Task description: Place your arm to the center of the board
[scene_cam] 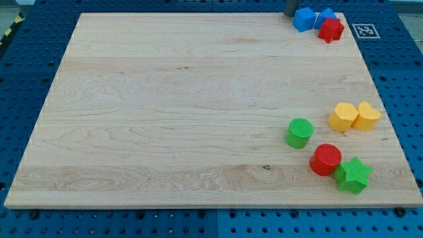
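My tip [289, 14] is at the view's top edge, on the far right part of the wooden board [165, 112], just left of a blue block [304, 19]. Only the rod's dark lower end shows. A second blue block [325, 16] and a red block [332, 30] sit right beside the first. The tip looks close to or touching the first blue block; I cannot tell which.
A green cylinder [299, 132], a red cylinder [326, 159] and a green star [353, 175] lie at the view's lower right. Two yellow blocks [343, 116] [366, 115] touch each other at the right edge. A marker tag [364, 30] lies off the board.
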